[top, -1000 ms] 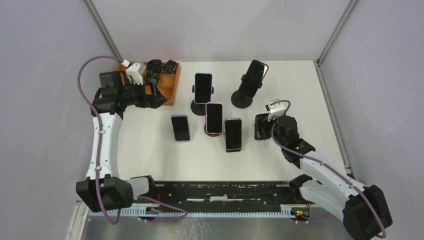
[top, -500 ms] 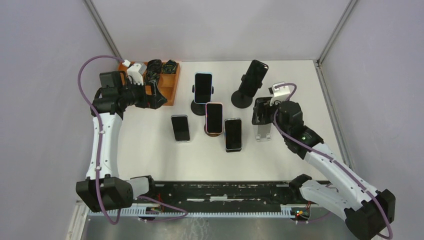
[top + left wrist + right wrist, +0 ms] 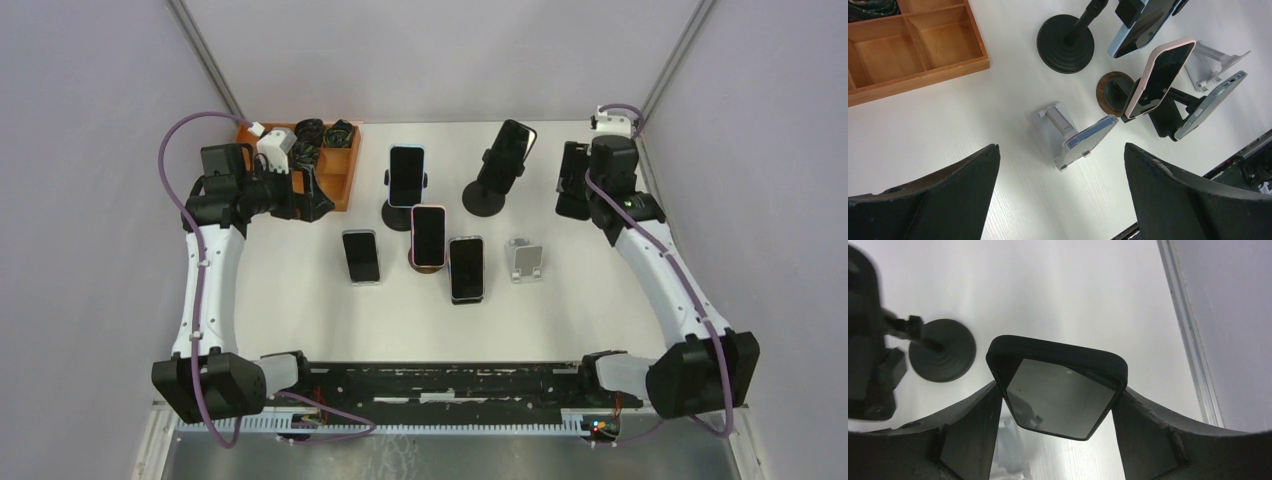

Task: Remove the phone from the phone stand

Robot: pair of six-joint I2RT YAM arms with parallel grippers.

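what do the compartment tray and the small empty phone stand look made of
The compartment tray looks like wood with an orange-brown satin finish; faint grain lines run along its walls and floor. The empty phone stand is pale silver-grey, matte and even, built from thin bent plates. It could be aluminium or painted plastic; the pictures leave that open.

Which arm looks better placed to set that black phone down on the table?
Right. The right gripper holds the black phone over the table at far right; the left gripper is open near the wooden tray.
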